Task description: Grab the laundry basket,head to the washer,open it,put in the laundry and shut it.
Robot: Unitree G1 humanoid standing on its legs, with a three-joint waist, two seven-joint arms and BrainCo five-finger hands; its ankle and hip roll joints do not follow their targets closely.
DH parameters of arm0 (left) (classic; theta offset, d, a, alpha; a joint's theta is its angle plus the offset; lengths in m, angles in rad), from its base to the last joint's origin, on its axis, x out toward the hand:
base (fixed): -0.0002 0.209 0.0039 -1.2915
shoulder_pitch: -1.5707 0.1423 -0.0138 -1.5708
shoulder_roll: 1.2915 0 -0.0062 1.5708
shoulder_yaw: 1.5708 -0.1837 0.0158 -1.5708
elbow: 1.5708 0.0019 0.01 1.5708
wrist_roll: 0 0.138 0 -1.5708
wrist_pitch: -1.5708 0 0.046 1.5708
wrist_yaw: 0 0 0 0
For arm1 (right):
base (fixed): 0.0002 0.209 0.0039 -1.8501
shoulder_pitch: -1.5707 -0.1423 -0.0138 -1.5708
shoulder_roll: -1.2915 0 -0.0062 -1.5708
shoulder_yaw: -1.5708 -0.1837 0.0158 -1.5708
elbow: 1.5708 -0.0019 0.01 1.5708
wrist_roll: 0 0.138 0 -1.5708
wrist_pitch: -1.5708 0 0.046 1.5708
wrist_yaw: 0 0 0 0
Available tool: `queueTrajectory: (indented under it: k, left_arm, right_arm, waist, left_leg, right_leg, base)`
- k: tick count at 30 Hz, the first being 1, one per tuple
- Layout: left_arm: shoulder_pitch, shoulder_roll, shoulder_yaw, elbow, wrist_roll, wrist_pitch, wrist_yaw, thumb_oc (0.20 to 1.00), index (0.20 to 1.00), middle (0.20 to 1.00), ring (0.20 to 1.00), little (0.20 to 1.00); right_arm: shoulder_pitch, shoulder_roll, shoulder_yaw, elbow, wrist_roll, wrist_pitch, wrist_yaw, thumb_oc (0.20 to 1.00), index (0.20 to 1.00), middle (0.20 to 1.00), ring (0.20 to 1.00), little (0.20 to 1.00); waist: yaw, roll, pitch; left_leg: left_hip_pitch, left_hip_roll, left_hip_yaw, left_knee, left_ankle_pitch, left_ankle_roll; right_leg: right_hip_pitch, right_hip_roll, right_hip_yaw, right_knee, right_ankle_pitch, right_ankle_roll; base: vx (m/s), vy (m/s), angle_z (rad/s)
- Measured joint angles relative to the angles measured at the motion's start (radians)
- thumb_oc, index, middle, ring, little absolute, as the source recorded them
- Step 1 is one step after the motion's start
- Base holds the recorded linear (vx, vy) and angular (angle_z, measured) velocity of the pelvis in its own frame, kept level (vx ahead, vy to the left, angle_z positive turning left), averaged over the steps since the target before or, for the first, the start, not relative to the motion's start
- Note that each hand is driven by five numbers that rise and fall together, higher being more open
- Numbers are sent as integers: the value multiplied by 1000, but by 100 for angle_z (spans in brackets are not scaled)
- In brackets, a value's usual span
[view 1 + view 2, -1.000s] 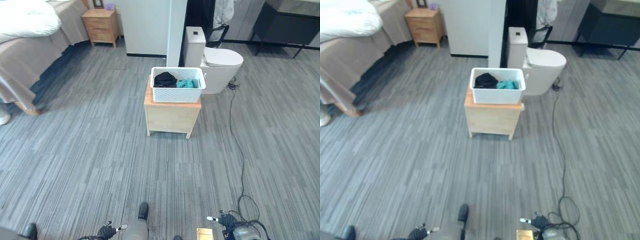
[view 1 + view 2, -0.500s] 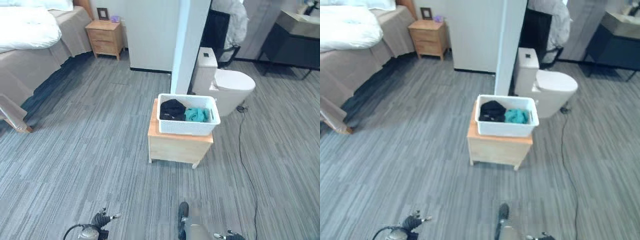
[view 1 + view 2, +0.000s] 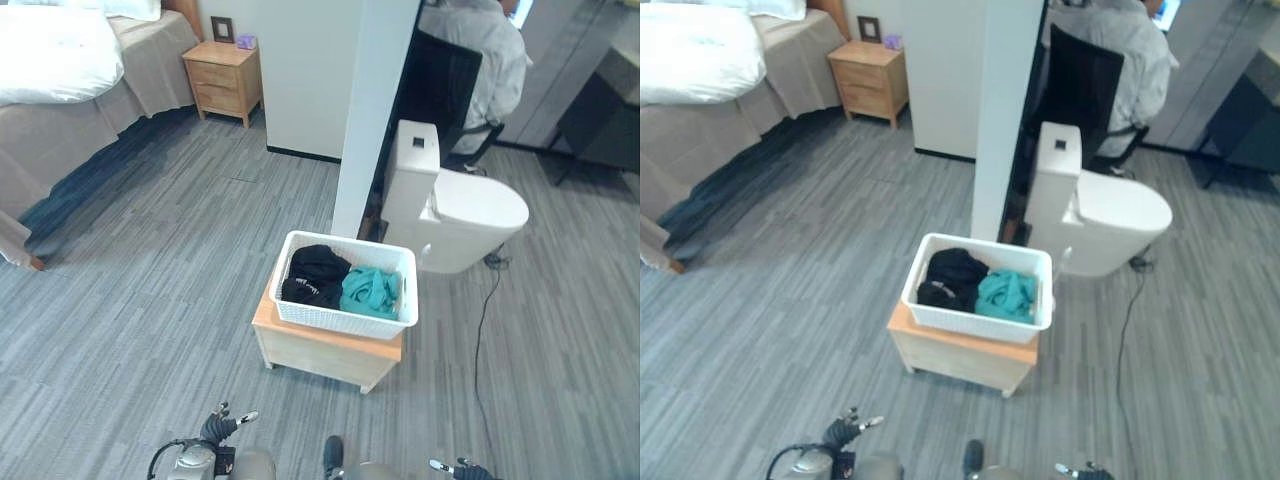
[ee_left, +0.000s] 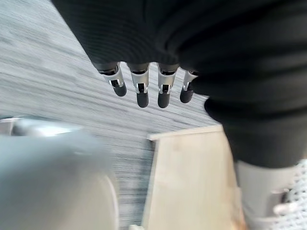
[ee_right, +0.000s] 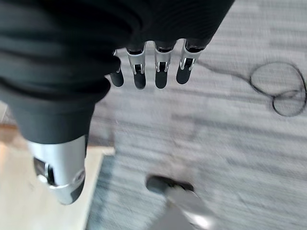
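Observation:
A white laundry basket holds black clothes and a teal garment. It stands on a small wooden stand in the middle of the floor, right in front of me. My left hand hangs low at the bottom left, short of the stand, with straight fingers and nothing in it. Past those fingers I see the stand close by. My right hand hangs low at the bottom right, its fingers straight and empty over the floor.
A white pillar rises just behind the basket. A white toilet stands to its right, and a person sits on a black chair behind it. A bed and a wooden nightstand lie at the far left. Grey floor stretches to the left.
The camera has moved forward, so the basket and stand now show larger and lower in the picture. Both hands stay low and empty.

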Motion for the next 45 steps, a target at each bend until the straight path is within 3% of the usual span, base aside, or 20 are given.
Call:
queueTrajectory:
  k: [1, 2, 3, 7, 8, 10, 14, 15, 17, 19, 21, 25, 27, 30, 32, 35, 38, 40, 43, 45]
  left_arm:
    - [2, 7, -12, -40, -8, -1, 1, 1000, 1000, 1000, 1000, 1000]
    - [11, 5, -15, -65, -20, -6, 2, 1000, 1000, 1000, 1000, 1000]
    - [10, 4, -34, -81, -26, -3, 2, 1000, 1000, 1000, 1000, 1000]
    - [26, 0, -60, -101, -25, 3, -1, 1000, 1000, 1000, 1000, 1000]
    - [17, 7, -73, -114, -24, 6, -7, 1000, 1000, 1000, 1000, 1000]
    - [62, 36, -69, -186, -21, 17, -15, 1000, 1000, 1000, 1000, 1000]
    - [114, 73, -30, -272, -16, 36, -17, 1000, 1000, 1000, 1000, 1000]
    - [210, 97, 51, -455, -16, 58, -17, 1000, 1000, 1000, 1000, 1000]
    - [248, 112, 93, -560, -13, 74, -16, 1000, 1000, 1000, 1000, 1000]
    - [378, 142, 203, -831, 46, 87, -16, 1000, 1000, 1000, 1000, 1000]
    - [382, 166, 257, -910, 90, 110, -17, 1000, 1000, 1000, 1000, 1000]
    - [299, 232, 272, -996, 103, 119, -24, 1000, 1000, 1000, 1000, 1000]
    - [233, 243, 243, -968, 103, 126, -29, 1000, 1000, 1000, 1000, 1000]
    - [-67, 263, 80, -826, 87, 165, -19, 1000, 1000, 1000, 1000, 1000]
    - [-315, 264, -75, -721, 66, 170, -6, 1000, 1000, 1000, 1000, 1000]
    - [-547, 205, -206, -520, -22, 189, 5, 1000, 1000, 1000, 1000, 1000]
    - [-663, 161, -257, -380, -99, 169, 58, 1000, 1000, 1000, 1000, 1000]
    - [-717, 162, -261, -325, -121, 167, 65, 1000, 1000, 1000, 1000, 1000]
    - [-876, 153, -284, -76, -159, 136, 76, 1000, 1000, 1000, 1000, 1000]
    - [-975, 170, -309, 80, -172, 174, 79, 1000, 1000, 1000, 1000, 1000]
  right_arm:
    - [15, -9, -4, 1, 5, -5, -1, 1000, 1000, 1000, 1000, 1000]
    - [15, -21, -3, 3, 12, -7, 0, 1000, 1000, 1000, 1000, 1000]
    - [16, -33, -2, 16, 14, -11, -1, 1000, 1000, 1000, 1000, 1000]
    - [55, -29, -6, 77, 12, 0, 2, 1000, 1000, 1000, 1000, 1000]
    - [82, -25, -33, 91, 14, 10, 1, 1000, 1000, 1000, 1000, 1000]
    - [83, -11, -124, 110, 32, 13, 6, 1000, 1000, 1000, 1000, 1000]
    - [97, -17, -230, 102, 101, 15, 4, 1000, 1000, 1000, 1000, 1000]
    - [112, -29, -349, 16, 152, 20, -1, 1000, 1000, 1000, 1000, 1000]
    - [132, -68, -368, -80, 159, 30, -20, 1000, 1000, 1000, 1000, 1000]
    - [263, -158, -400, -512, 132, 33, -62, 1000, 1000, 1000, 1000, 1000]
    - [301, -238, -441, -677, 77, 33, -86, 1000, 1000, 1000, 1000, 1000]
    - [240, -347, -478, -762, -13, 37, -142, 1000, 1000, 1000, 1000, 1000]
    - [188, -357, -471, -753, -31, 41, -159, 1000, 1000, 1000, 1000, 1000]
    - [-32, -386, -336, -725, -37, 59, -168, 1000, 1000, 1000, 1000, 1000]
    - [-232, -421, -176, -663, -37, 71, -157, 1000, 1000, 1000, 1000, 1000]
    - [-461, -412, -24, -599, -34, 86, -138, 1000, 1000, 1000, 1000, 1000]
    - [-667, -403, 62, -519, -13, 102, -131, 1000, 1000, 1000, 1000, 1000]
    - [-694, -403, 79, -500, -1, 107, -131, 1000, 1000, 1000, 1000, 1000]
    - [-782, -388, 160, -392, 63, 114, -132, 1000, 1000, 1000, 1000, 1000]
    - [-809, -375, 175, -376, 101, 109, -133, 1000, 1000, 1000, 1000, 1000]
  waist:
    - [0, -2, -5]
    - [11, 18, -6]
    - [14, 51, -1]
    - [-9, 92, -31]
    - [-23, 108, -43]
    - [-13, 95, -48]
    - [-14, 93, -71]
    - [-23, 97, -73]
    - [-28, 112, -75]
    - [-36, 144, -80]
    - [-36, 170, -89]
    - [-34, 179, -95]
    - [-34, 178, -93]
    - [-36, 174, -73]
    - [-39, 168, 2]
    - [-42, 156, 93]
    - [-45, 152, 192]
    - [-38, 150, 203]
    - [-38, 134, 221]
    - [-53, 115, 234]
  left_leg:
    - [8, 3, 24, -182, 22, -12]
    - [9, 6, 25, -264, 43, -27]
    - [15, 9, 46, -285, 71, -20]
    - [129, -12, 39, -313, 69, 6]
    - [199, -18, 45, -409, 56, 40]
    - [280, -36, 80, -505, 77, 64]
    - [335, -67, 97, -570, 77, 80]
    - [338, -72, 108, -570, 70, 89]
    - [345, -77, 113, -572, 66, 95]
    - [347, -76, 145, -576, 57, 104]
    - [351, -76, 153, -576, 53, 106]
    - [334, -65, 152, -577, 56, 99]
    - [324, -60, 151, -576, 60, 95]
    - [221, -44, 150, -572, 103, 83]
    - [149, -33, 149, -571, 143, 78]
    - [76, -22, 149, -557, 169, 67]
    - [37, -18, 143, -549, 185, 59]
    - [20, -16, 130, -552, 188, 55]
    - [12, -14, 124, -552, 190, 55]
    - [12, -14, 124, -556, 190, 55]
  right_leg:
    - [17, 7, -4, -26, 10, 2]
    - [23, 22, -1, -31, 15, 0]
    - [55, 38, 7, -43, 15, -2]
    - [122, 41, 25, -32, -35, 36]
    - [134, 27, 27, -25, -55, 58]
    - [158, 1, 64, -23, -72, 78]
    - [171, -37, 85, -17, -103, 110]
    - [170, -44, 96, -21, -106, 114]
    - [176, -49, 98, -27, -106, 115]
    - [169, -52, 129, -40, -101, 122]
    - [170, -52, 137, -41, -101, 123]
    - [153, -40, 137, -33, -94, 118]
    - [142, -35, 137, -33, -89, 118]
    - [41, -19, 137, -33, -50, 112]
    - [-32, -7, 135, -32, -14, 112]
    - [-101, 4, 136, -33, 14, 113]
    - [-135, 11, 135, -32, 33, 108]
    - [-148, 14, 126, -32, 34, 107]
    - [-153, 17, 112, -32, 34, 105]
    - [-154, 17, 112, -32, 33, 106]
  base:
    - [206, 36, -29]
    - [179, 36, -47]
    - [211, 46, -48]
    - [189, 53, -6]
    - [170, 58, 3]
    - [158, 51, -32]
    - [69, 38, -19]
    - [67, 51, -18]
    - [50, 51, -12]
    - [50, 46, -35]
    - [33, 31, -20]
    - [-24, 17, -1]
    - [-180, -2, -2]
    - [-310, -17, -3]
    - [-353, -30, -3]
    - [-197, -17, -4]
    - [-125, 1, 4]
    - [-105, -3, 16]
    - [-59, -15, 7]
    - [-50, -34, 2]
